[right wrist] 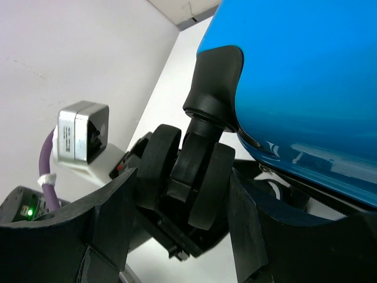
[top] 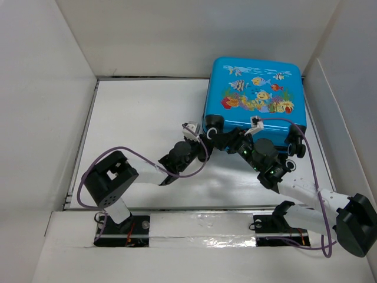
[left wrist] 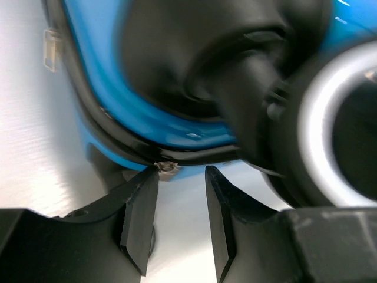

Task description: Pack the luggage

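We had the right gripper (right wrist: 181,180) clamped on the near-left wheel (right wrist: 158,165), likely bracing the case. The left gripper (left wrist: 182,170) was parted and empty, tips at the zipper seam (left wrist: 118,138), presumably to unzip. The luggage (top: 254,91) lay closed on the table (top: 141,106), far right.

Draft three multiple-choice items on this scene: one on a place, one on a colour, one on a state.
1. Where on the table does the luggage lie?
A. far right
B. near left
C. centre

2. What colour is its shell?
A. red
B. green
C. blue

3. What is the right hand doing?
A. hanging empty
B. closed around a black wheel
C. holding a cloth

Answers:
1 A: the top view shows it in the far right corner.
2 C: the shell is bright blue with a fish print.
3 B: the right wrist view shows the wheel between its fingers.
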